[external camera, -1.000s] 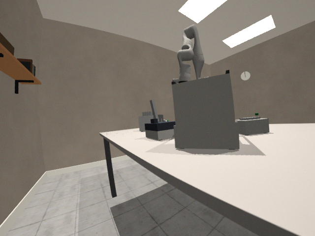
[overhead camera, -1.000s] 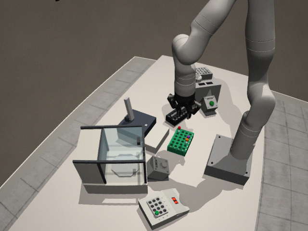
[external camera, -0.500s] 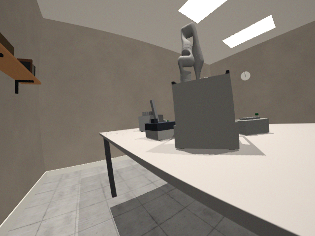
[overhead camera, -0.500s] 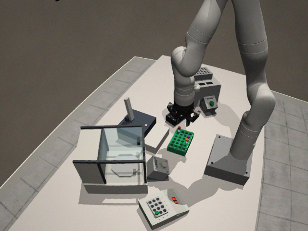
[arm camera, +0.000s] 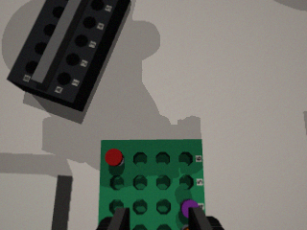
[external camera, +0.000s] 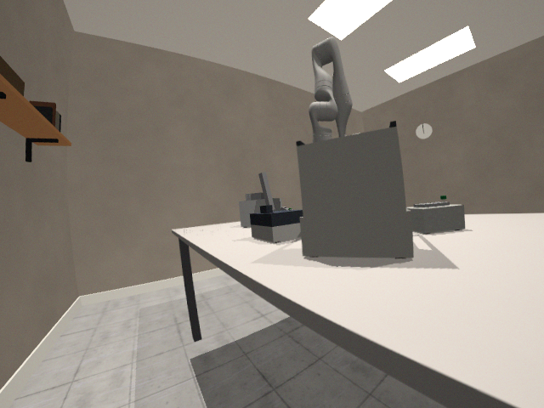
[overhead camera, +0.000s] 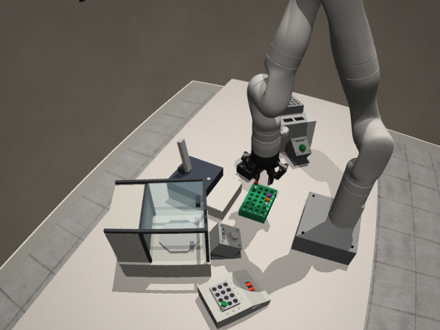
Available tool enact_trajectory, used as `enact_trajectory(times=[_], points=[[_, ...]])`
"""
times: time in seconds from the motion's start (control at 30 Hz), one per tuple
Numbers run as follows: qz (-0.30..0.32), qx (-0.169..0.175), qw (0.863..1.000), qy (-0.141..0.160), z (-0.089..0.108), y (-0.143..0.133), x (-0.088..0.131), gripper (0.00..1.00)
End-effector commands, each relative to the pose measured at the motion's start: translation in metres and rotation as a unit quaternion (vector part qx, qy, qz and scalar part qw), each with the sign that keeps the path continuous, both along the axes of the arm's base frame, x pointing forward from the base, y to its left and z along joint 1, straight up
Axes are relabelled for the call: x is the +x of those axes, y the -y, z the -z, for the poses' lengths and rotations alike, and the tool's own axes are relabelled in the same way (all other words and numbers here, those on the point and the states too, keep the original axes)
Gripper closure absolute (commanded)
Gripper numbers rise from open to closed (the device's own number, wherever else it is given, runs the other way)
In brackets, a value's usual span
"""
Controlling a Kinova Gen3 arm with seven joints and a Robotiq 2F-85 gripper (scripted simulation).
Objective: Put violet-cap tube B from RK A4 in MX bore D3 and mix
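The top camera looks steeply down over the bench (overhead camera: pixel 199 117) from high up. The exterior camera sits low beside the table edge, farther off. The wrist camera stares straight down, close, sharing the green rack (arm camera: pixel 151 192) (overhead camera: pixel 257 205) with the top view.

Laboratory bench in a plain room
A glass-walled balance (overhead camera: pixel 156 220), green tube rack (overhead camera: pixel 256 207), mixer (overhead camera: pixel 298 136) and dry block (overhead camera: pixel 232 296) stand on a white table (overhead camera: pixel 320 294)

In the wrist view, the gripper (arm camera: pixel 157 219) hangs partly open and holding nothing over the green rack (arm camera: pixel 151 184) at lower centre. The violet-capped tube (arm camera: pixel 190 207) stands just beside the right finger. A red-capped tube (arm camera: pixel 114 157) stands apart, and the black block (arm camera: pixel 72 48) lies well clear at upper left.
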State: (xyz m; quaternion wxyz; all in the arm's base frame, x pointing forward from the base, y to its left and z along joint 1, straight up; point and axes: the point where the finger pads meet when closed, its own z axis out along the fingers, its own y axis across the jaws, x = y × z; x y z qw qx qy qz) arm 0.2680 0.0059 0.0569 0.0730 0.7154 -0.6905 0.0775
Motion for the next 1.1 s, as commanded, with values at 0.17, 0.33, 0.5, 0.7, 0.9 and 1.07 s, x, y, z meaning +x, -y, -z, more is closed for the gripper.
enact_trajectory(times=[0.17, 0.33, 0.5, 0.7, 0.9, 1.07], points=[[0.000, 0.000, 1.000, 0.001, 0.000, 0.005, -0.020, 0.58], [0.000, 0.000, 1.000, 0.001, 0.000, 0.005, -0.023, 0.58], [0.000, 0.000, 1.000, 0.001, 0.000, 0.005, -0.023, 0.58], [0.000, 0.000, 1.000, 0.001, 0.002, 0.005, -0.023, 0.58], [0.000, 0.000, 1.000, 0.001, 0.010, 0.005, -0.023, 0.58], [0.000, 0.000, 1.000, 0.001, 0.017, 0.005, -0.023, 0.58]])
